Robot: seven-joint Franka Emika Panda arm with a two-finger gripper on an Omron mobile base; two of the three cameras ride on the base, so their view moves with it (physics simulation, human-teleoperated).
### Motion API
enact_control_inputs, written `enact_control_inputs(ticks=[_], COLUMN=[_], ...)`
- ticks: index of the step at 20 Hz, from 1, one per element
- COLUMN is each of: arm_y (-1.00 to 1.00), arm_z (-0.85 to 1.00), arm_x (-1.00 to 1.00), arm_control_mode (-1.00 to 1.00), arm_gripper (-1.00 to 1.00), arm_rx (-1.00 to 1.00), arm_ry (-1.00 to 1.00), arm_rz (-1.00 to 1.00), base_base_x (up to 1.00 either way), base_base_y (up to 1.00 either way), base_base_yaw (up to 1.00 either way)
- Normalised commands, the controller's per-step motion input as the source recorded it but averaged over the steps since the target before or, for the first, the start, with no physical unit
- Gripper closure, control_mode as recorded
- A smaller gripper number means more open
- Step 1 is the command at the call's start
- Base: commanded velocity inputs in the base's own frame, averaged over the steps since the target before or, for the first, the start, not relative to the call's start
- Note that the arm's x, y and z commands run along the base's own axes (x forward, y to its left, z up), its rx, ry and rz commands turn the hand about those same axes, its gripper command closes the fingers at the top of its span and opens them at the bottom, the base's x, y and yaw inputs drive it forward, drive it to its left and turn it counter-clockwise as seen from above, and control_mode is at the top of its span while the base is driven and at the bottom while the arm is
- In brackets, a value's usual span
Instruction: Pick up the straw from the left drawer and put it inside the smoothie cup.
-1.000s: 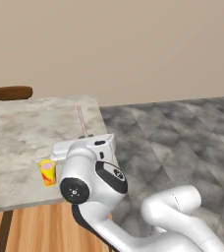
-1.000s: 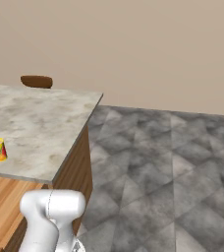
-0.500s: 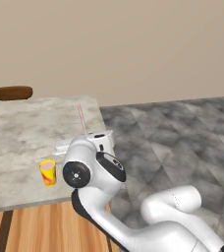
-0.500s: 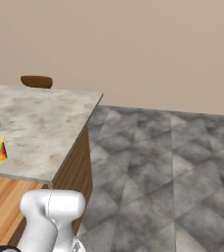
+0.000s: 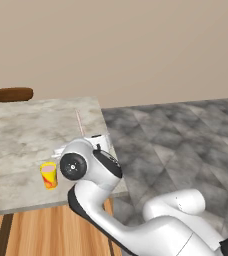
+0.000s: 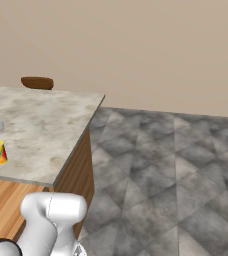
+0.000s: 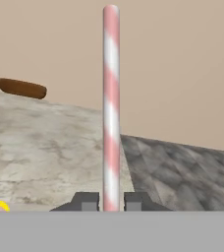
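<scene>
Marble counter carries the smoothie cup near its front edge. Beside it the gripper holds the straw upright, its 2 fingertips pinched on the lower end. Misaligned lowering could miss the rim or tip the cup.

This is a kitchen, plainly rendered rather than real. A marble-topped counter runs along over cabinets of warm orange-brown wood. The floor is laid in grey stone tiles set on the diagonal, under a bare beige wall. A smoothie cup stands on the counter, and a brown oval stool seat behind it.
</scene>
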Motion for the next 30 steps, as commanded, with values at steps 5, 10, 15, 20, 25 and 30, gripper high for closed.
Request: enact_control_inputs(ticks=[5, 10, 15, 20, 25, 30], arm_y=[0.21, 0.02, 0.0, 0.0, 0.02, 0.02], arm_z=[-0.21, -0.03, 0.0, -0.08, -0.14, -0.16], arm_x=[0.02, 0.07, 0.08, 0.04, 0.08, 0.13], arm_control_mode=[-1.0, -1.0, -1.0, -1.0, -1.0, -1.0], arm_gripper=[1.0, 1.0, 1.0, 1.0, 1.0, 1.0], arm_rx=[0.0, 0.0, 0.0, 0.0, 0.0, 0.0], arm_ry=[0.0, -0.04, -0.07, -0.04, -0.01, 0.0], arm_rz=[0.0, 0.0, 0.0, 0.0, 0.0, 0.0], base_base_x=[0.0, 0.0, 0.0, 0.0, 0.0, 0.0], base_base_y=[0.0, 0.0, 0.0, 0.0, 0.0, 0.0], base_base_yaw=[0.0, 0.0, 0.0, 0.0, 0.0, 0.0])
